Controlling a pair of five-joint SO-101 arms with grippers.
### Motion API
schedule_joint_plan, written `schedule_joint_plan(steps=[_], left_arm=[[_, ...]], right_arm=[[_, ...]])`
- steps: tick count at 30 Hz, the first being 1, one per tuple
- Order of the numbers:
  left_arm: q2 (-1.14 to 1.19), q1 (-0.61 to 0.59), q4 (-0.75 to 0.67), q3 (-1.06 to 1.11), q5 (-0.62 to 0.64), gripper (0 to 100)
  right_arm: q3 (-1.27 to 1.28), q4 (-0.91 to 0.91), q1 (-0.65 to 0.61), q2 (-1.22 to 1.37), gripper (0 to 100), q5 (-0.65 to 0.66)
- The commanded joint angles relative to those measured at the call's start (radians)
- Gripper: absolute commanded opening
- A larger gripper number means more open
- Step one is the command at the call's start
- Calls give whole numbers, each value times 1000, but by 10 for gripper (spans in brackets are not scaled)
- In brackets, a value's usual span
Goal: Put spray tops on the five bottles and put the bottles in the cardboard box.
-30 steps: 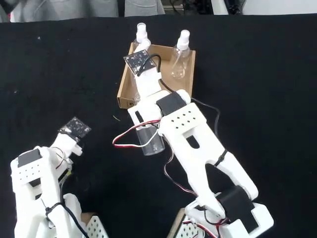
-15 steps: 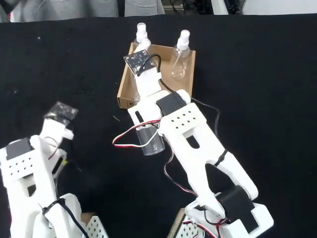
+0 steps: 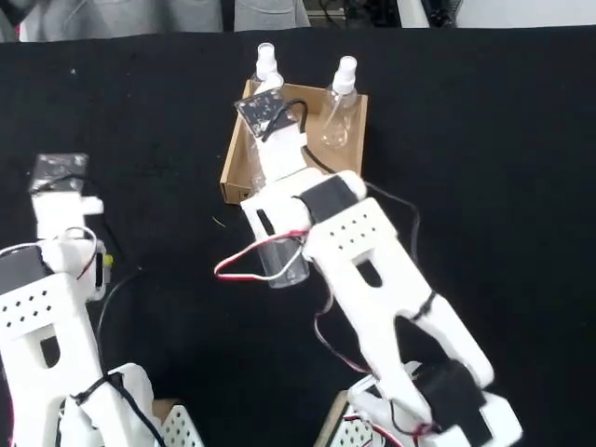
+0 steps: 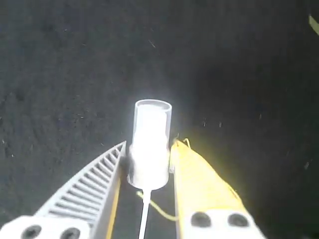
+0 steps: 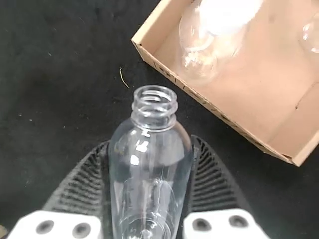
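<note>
Jaws of the right gripper (image 5: 149, 147) are clamped on the body of a clear plastic bottle (image 5: 154, 107). The threaded neck of this bottle is open and carries no spray top. It points toward the near left corner of the brown cardboard box (image 5: 239, 99). In the high view, the bottle (image 3: 282, 265) sits under the right arm (image 3: 363, 251), just near of the box (image 3: 233, 158). Two capped clear bottles stand at the far end of the box, one at the far left corner (image 3: 266, 65) and one at the far right (image 3: 340, 112). Jaws of the left gripper (image 4: 148, 149) are clamped on a white plastic spray top (image 4: 152, 124), with its thin white dip tube (image 4: 144, 214) running back between the fingers. The left arm (image 3: 47, 307) is at the left side of the black table covering (image 3: 484, 140), well apart from the box.
</note>
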Motion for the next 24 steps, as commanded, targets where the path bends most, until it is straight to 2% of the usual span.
schedule_joint_plan(steps=[1, 5, 9, 16, 20, 24], left_arm=[[-6, 12, 8, -82, 118, 94], [-6, 44, 8, -111, 230, 93], [-6, 62, 6, -160, 324, 23], [-6, 71, 8, -226, 509, 28], [-6, 88, 9, -255, 634, 28], [-8, 145, 9, -269, 698, 28]], right_arm=[[-7, 23, 28, -117, 22, 8], [35, -12, 32, -140, 22, 3], [68, -38, 32, -163, 21, 5], [139, -55, 34, -320, 21, 3], [232, -157, 32, -374, 21, 3], [323, -267, 31, -404, 21, 5]])
